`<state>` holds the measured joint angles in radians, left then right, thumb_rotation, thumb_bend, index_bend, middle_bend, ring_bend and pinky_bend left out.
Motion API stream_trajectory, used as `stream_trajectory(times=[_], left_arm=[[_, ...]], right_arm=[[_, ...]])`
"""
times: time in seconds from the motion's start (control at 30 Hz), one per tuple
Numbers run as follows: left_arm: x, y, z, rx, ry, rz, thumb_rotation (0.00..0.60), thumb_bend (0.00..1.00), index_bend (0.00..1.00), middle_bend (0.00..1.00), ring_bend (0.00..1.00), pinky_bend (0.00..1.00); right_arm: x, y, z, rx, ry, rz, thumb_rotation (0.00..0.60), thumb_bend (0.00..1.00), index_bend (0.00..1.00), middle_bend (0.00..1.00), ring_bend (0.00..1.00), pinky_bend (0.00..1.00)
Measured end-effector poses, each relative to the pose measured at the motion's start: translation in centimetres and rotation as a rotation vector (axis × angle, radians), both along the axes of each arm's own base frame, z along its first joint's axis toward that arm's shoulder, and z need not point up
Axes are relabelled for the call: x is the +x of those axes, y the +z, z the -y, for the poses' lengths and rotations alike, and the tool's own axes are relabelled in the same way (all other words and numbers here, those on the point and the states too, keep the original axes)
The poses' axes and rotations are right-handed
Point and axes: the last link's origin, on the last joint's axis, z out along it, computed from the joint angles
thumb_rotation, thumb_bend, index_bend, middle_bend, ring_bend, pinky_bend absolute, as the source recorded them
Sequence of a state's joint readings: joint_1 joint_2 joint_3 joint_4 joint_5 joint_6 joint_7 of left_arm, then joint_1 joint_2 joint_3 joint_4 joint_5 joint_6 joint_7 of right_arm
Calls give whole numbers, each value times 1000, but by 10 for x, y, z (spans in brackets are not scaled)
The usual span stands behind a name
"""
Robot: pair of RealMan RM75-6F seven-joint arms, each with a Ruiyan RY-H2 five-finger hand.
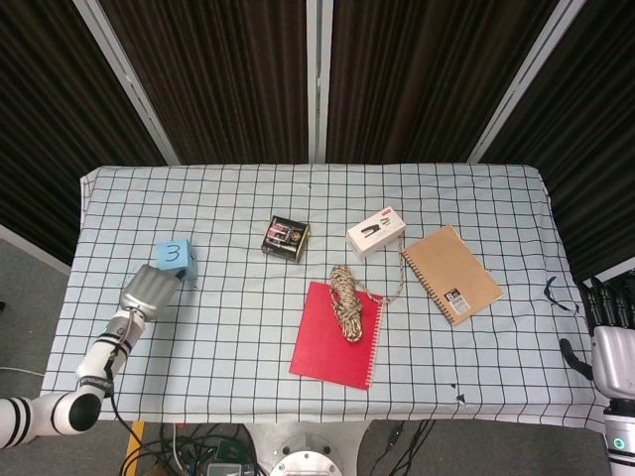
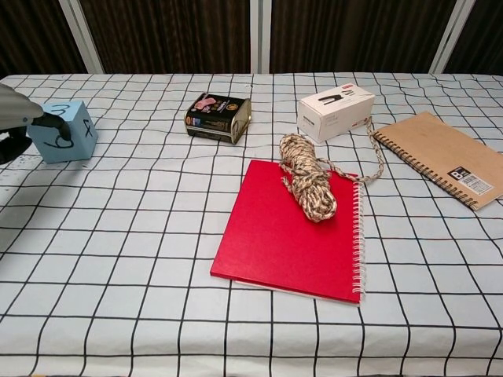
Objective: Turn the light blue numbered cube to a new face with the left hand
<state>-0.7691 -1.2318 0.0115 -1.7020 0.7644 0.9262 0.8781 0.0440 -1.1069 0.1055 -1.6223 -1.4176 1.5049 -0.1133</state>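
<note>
The light blue numbered cube (image 1: 173, 256) (image 2: 67, 132) stands near the table's left edge, with a 3 on top in the head view. My left hand (image 1: 147, 291) (image 2: 14, 126) is at its near left side. Its dark fingers (image 2: 53, 122) lie on the cube's upper left edge and the thumb sits low beside it, but it does not hold the cube. In the chest view the cube looks slightly turned. My right hand (image 1: 610, 342) hangs off the table's right front corner, fingers apart and holding nothing.
A small dark tin (image 1: 285, 238) and a white box (image 1: 375, 231) sit mid-table. A coil of rope (image 1: 346, 300) lies on a red notebook (image 1: 335, 339), with a brown notebook (image 1: 451, 275) to the right. The checked cloth's left edge (image 1: 74, 278) is close to the cube.
</note>
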Motion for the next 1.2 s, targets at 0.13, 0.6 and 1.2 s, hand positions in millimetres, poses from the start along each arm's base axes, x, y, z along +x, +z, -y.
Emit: stream_trajectory(times=[0.13,0.6,1.2], left_arm=[[0,-1,-2,-3,16,6,600,712,192,841,925,928],[10,-5,-19,5,-11,-1,600,718,192,841,925,932],[32,-10,-51,-23,-34,-54,600,725,200,846,928,937]], right_arm=[[-1,0,0,0,-4,0,600,257,0,0,0,0],[-2,-3,2,3,-15,2,600,259,0,0,0,0],[-9,-8,7,17,-48,4,600,263,0,0,0,0]])
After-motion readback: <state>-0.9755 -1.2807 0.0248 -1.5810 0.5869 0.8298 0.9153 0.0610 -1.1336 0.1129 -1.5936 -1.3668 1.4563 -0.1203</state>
